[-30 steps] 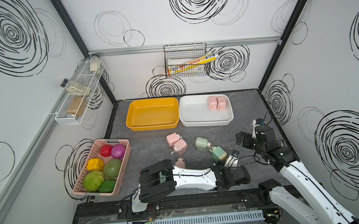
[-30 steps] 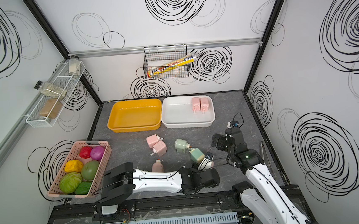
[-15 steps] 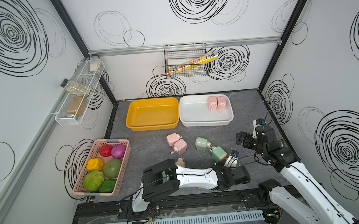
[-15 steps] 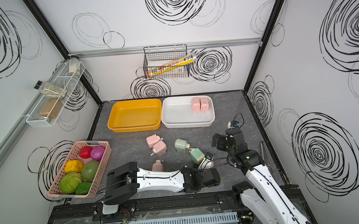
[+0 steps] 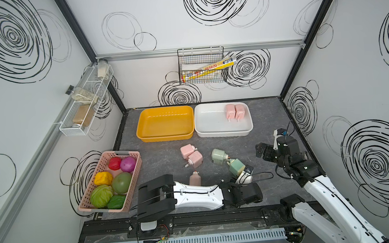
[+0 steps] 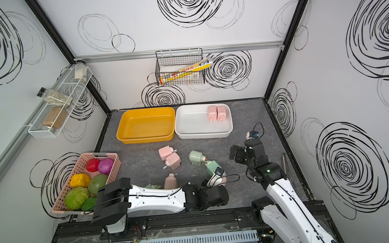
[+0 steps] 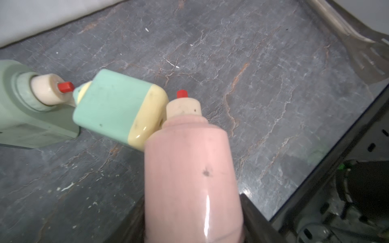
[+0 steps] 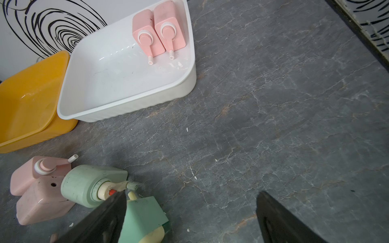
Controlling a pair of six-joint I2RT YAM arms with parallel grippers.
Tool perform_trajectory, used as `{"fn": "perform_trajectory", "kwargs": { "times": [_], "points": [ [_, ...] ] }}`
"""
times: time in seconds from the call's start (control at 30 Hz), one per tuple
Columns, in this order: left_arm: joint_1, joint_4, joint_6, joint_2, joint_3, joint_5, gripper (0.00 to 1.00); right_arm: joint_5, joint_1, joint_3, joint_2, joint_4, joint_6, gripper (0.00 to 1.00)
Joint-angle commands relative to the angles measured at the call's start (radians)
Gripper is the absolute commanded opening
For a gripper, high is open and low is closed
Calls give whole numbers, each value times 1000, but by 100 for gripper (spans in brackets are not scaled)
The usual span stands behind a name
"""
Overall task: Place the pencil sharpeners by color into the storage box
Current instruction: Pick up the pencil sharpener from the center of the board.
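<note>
My left gripper [image 5: 240, 179] lies low at the front of the table, shut on a pink pencil sharpener [image 7: 189, 168] whose nozzle touches the cream end of a mint green pencil sharpener [image 7: 113, 109] [image 5: 236, 167]. A paler green one [image 5: 218, 156] lies just behind it. Two pink ones [image 5: 191, 155] lie mid-table and another [image 5: 195, 179] stands by my left arm. Two more pink ones [image 5: 234, 111] rest in the white storage box [image 5: 223, 134], beside the yellow storage box [image 5: 166, 137]. My right gripper [image 5: 262, 151] [image 8: 189, 210] hovers open to the right of the green ones.
A pink basket [image 5: 120, 153] of toy fruits stands at the front left. A wire basket [image 5: 202, 66] hangs on the back wall and a spice rack [image 5: 81, 112] on the left wall. A metal utensil [image 6: 286, 167] lies along the right edge.
My left gripper has closed on the pink pencil sharpener. My left arm has shifted left; my right arm has stayed nearly where it was.
</note>
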Motion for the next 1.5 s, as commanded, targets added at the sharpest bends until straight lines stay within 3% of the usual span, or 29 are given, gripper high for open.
{"fn": "perform_trajectory", "kwargs": {
  "times": [0.0,0.17,0.47,0.53,0.63,0.73,0.87,1.03,1.17,1.33,1.47],
  "points": [
    [-1,62,87,-80,-40,-24,0,-47,-4,33,-12,39,-59,100],
    [24,83,251,-219,-143,63,0,-141,-4,99,-12,38,-159,100],
    [263,223,691,-499,-363,533,0,-436,-3,183,-15,12,-306,100],
    [344,214,767,-543,-380,677,0,-530,-4,197,-12,-3,-333,100],
    [413,157,903,-579,-376,776,0,-630,0,220,-8,-25,-361,100],
    [436,95,1045,-594,-365,791,0,-692,1,222,-17,-20,-391,99],
    [513,-11,1139,-581,-297,844,0,-776,2,216,-33,21,-424,99],
    [577,-75,1243,-565,-229,889,0,-841,14,357,51,-103,-555,98],
    [580,-219,1329,-546,-140,930,0,-811,98,413,92,-140,-664,97],
    [582,-299,1376,-563,-105,946,0,-684,298,403,127,-186,-863,97],
    [586,-303,1403,-610,-128,1016,0,-740,379,370,120,-211,-1006,97]
  ]
}}
